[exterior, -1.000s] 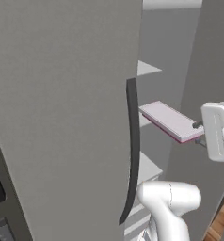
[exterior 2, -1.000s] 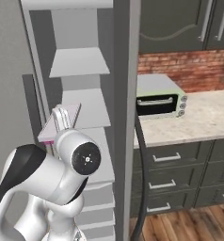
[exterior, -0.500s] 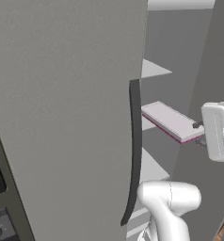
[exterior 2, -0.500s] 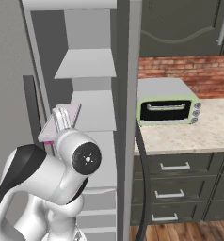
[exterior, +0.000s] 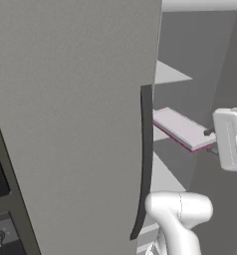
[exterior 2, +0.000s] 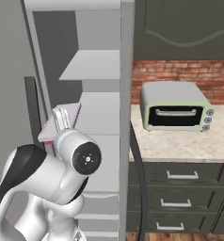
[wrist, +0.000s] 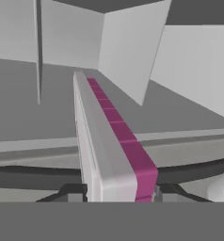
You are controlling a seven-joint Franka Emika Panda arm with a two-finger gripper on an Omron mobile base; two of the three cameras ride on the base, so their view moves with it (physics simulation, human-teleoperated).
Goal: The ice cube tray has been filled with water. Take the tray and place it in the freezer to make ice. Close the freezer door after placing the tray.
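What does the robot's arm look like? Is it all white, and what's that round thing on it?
Mostly white and smooth, like fat rounded tubes. The white robot arm has a black patch on its curved shoulder part and a round dark grey joint cap with a tiny pale dot in the middle. The boxy white hand ends in a two-finger gripper with small dark tips. No cables show.

1 ice tray (exterior: 179, 128), 1 toaster oven (exterior 2: 176, 107), 3 drawers (exterior 2: 180, 176).

2 base views, 1 close hand view — shared freezer (exterior 2: 104, 70)
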